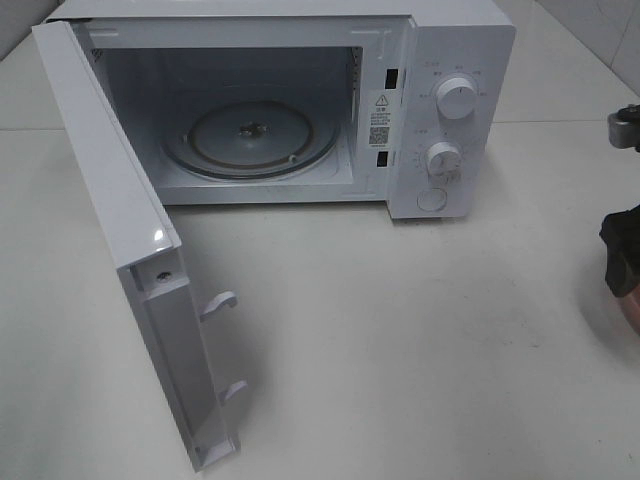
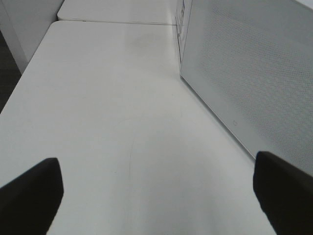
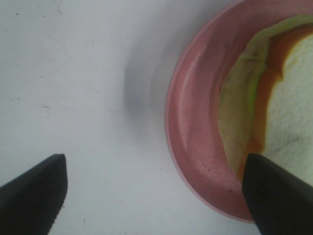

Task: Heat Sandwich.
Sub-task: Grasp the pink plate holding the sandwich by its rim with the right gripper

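Now, at the upper left of the high view you have a white microwave [image 1: 440, 60] with its door [image 1: 130, 240] swung fully open, showing the glass turntable [image 1: 250, 140]; 2 dials [image 1: 457, 100] sit on its panel. Your right gripper [image 3: 154, 159] is spread wide and grips nothing, poised above the pink plate [image 3: 193, 122] at the far right edge of the high view. The sandwich [image 3: 293, 88] lies on that plate, well apart from the microwave. Your left gripper [image 2: 156, 159] is also spread wide and empty, over the white table [image 2: 122, 122] beside the open door.
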Tool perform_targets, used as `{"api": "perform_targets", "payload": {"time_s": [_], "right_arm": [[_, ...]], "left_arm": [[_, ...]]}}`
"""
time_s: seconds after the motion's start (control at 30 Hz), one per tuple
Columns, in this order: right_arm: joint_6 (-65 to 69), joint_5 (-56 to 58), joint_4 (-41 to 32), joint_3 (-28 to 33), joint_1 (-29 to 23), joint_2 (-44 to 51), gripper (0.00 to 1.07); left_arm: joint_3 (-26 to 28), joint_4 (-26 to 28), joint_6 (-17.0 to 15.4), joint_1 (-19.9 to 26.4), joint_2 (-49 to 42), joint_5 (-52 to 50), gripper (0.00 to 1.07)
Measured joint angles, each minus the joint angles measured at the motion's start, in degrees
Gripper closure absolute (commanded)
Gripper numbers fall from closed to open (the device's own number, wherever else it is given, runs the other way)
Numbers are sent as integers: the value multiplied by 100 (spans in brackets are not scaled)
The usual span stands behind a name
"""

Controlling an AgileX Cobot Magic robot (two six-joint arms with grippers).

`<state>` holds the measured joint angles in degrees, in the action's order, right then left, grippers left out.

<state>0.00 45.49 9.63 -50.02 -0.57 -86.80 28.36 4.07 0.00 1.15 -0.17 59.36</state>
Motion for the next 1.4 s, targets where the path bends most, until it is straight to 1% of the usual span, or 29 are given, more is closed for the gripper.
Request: {"api": "perform_targets", "payload": {"time_s": [0.13,0.23,0.67,0.83,1.4], "right_arm": [[80,-235,11,0,212,-258,17],[178,-390,23,0,275,-418,18],[332,-1037,57,-6,281,-1312,20],[516,-1283,206,-6,281,-1679,21],[607,-1490,252,-11,281,-1977,24]], "left_arm": [[0,0,0,0,0,0,3],[0,0,0,0,0,0,3],[0,0,0,0,0,0,3],[0,0,0,0,0,0,3],[0,0,0,0,0,0,3]]}}
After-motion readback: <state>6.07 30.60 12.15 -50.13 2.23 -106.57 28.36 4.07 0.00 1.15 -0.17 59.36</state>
